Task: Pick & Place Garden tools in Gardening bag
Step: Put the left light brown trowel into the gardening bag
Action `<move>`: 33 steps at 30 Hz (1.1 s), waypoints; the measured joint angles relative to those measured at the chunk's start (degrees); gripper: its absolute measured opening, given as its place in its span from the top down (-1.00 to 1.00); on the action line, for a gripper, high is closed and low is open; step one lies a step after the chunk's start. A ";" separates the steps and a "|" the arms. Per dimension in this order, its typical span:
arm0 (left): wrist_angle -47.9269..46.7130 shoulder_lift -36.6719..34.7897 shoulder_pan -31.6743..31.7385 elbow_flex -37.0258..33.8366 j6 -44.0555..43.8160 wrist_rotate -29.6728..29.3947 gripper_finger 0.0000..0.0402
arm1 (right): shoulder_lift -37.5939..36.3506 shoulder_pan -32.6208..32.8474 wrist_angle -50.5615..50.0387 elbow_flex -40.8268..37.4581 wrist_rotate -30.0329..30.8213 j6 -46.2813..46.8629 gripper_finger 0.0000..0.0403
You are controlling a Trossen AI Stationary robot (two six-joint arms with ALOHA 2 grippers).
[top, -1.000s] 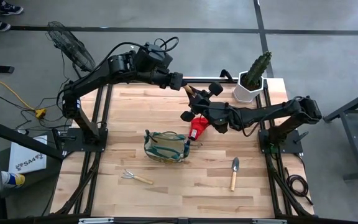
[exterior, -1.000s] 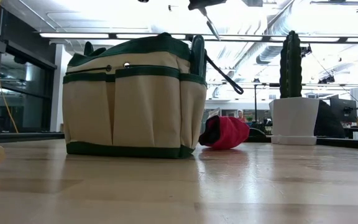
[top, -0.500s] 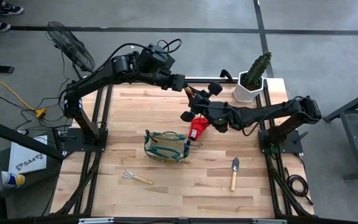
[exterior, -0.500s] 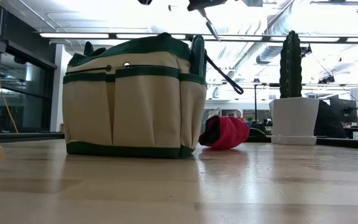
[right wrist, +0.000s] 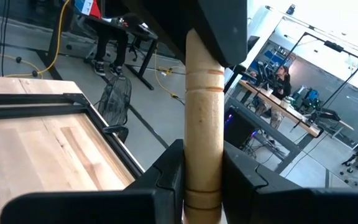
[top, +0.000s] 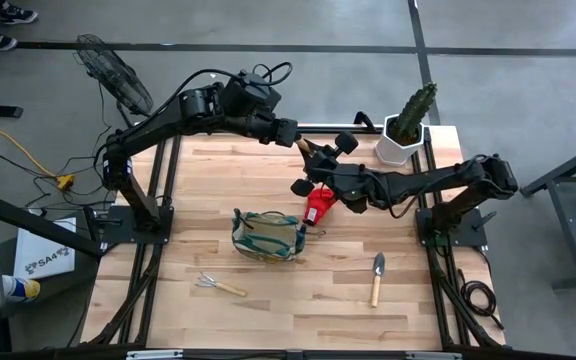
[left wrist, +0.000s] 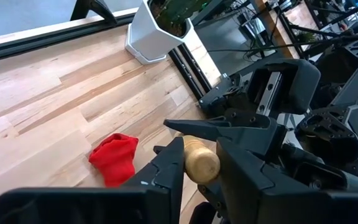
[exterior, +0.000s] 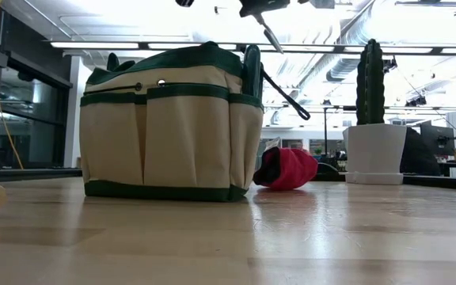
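Observation:
A wooden-handled tool (top: pixel 309 152) is held in the air above the table's far middle, between both grippers. My left gripper (top: pixel 290 134) is shut on its handle from the far left. My right gripper (top: pixel 316 172) is shut on it from the right. Its metal tip (exterior: pixel 269 37) shows at the top of the low view. The tan and green gardening bag (top: pixel 267 236) stands on its base at mid-table, with a dark handle (exterior: pixel 285 96) sticking out. A red glove (top: pixel 317 207) lies beside it. A trowel (top: pixel 377 272) and a hand rake (top: pixel 218 286) lie near the front. My left gripper pinches the handle's rounded free end (left wrist: pixel 201 163) between its two fingers (left wrist: pixel 166 177). The end faces the wrist camera and the handle runs on away from it. The tool is clear of the table. My right gripper pinches the wooden handle (right wrist: pixel 204 134) between its two fingers (right wrist: pixel 166 180), which lie across it. It holds farther along the handle than my left gripper, whose dark finger (right wrist: pixel 219 31) shows at the other end. The tool is lifted clear.
A green cactus in a white pot (top: pixel 405 130) stands at the table's far right corner, close behind my right arm. Bare wood lies between the bag and the trowel. A fan (top: pixel 108 70) stands off the table's far left.

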 joint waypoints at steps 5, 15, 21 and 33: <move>-0.02 0.00 0.00 0.00 0.01 0.59 0.58 | 0.00 0.00 0.00 0.00 -0.01 0.02 0.70; -0.35 -0.02 0.00 0.00 1.02 0.60 0.68 | 0.00 0.00 -0.04 0.00 0.01 0.02 0.70; -0.52 -0.04 -0.02 0.00 1.53 0.21 0.68 | 0.00 0.00 -0.04 0.00 -0.03 0.02 0.70; -0.75 -0.07 -0.04 0.02 1.97 -0.50 0.68 | 0.00 0.01 0.09 0.00 0.19 1.41 0.43</move>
